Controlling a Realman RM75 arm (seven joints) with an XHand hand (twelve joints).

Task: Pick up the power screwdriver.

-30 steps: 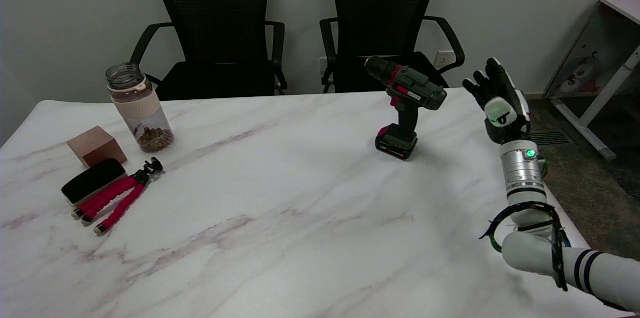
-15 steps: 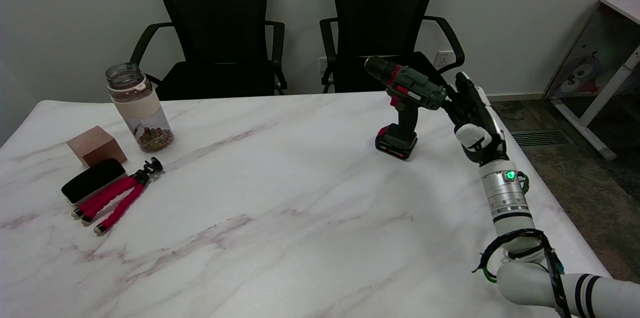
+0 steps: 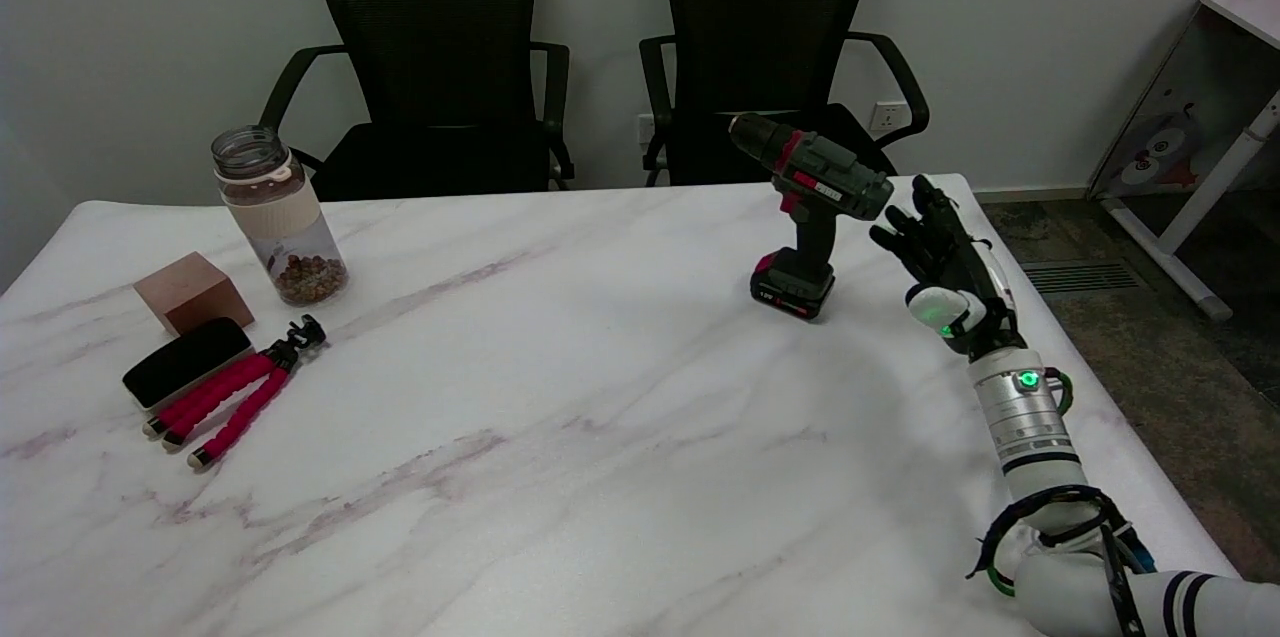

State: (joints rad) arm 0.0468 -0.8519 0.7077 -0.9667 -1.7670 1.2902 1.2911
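Observation:
The power screwdriver (image 3: 814, 207) stands upright on its red-and-black battery base at the far right of the marble table (image 3: 560, 417). Its dark green body points its chuck to the upper left. My right hand (image 3: 945, 262) hovers just right of the tool's handle, at about the height of the grip. The fingers are spread and hold nothing. A small gap separates the fingertips from the tool's rear end.
At the left stand a clear jar (image 3: 280, 215) with brown contents, a wooden block (image 3: 192, 291), a black case (image 3: 186, 361) and a red-legged mini tripod (image 3: 238, 391). Two black office chairs (image 3: 765, 47) stand behind the table. The table's right edge runs close under my forearm.
My right hand has moved left from beyond the table's edge toward the screwdriver, then dropped lower beside its handle. The screwdriver has not moved.

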